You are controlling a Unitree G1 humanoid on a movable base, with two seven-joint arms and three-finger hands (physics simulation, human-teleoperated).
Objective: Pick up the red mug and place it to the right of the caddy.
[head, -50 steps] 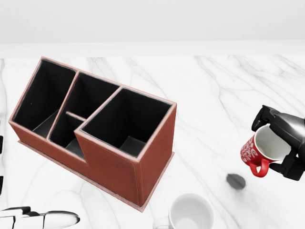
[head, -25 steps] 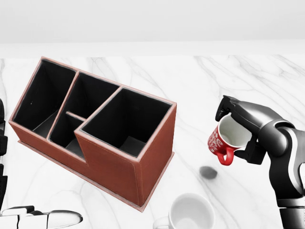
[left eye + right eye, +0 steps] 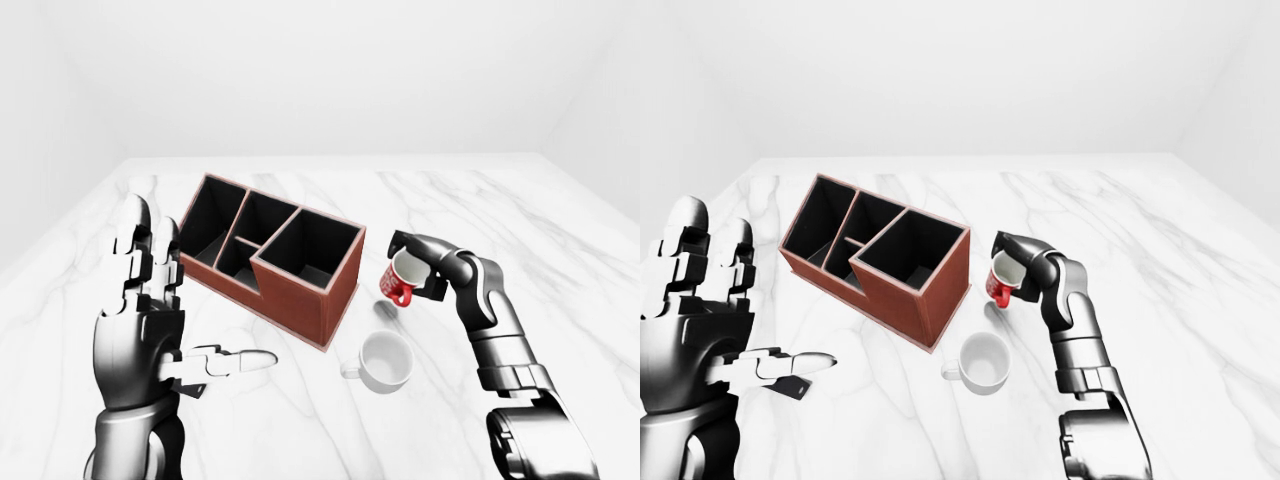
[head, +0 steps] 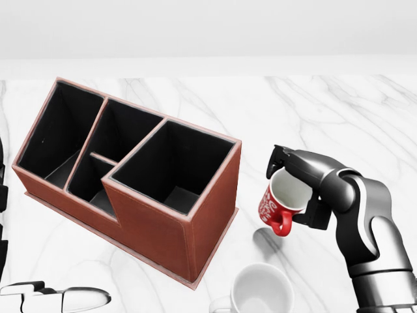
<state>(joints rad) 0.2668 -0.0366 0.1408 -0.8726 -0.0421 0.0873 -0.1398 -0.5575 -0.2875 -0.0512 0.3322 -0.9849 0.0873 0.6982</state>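
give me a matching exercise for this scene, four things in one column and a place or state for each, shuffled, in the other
Things:
1. red mug
2. white mug
3. caddy
4. left hand

Places or states:
A. standing on the marble below the caddy's right end in the head view, mouth up
B. raised with fingers open, holding nothing
C. tilted in the right hand, off the table, handle downward
D. on the table left of both mugs, compartments empty

Pairs: 1-C, 2-A, 3-D, 4-B
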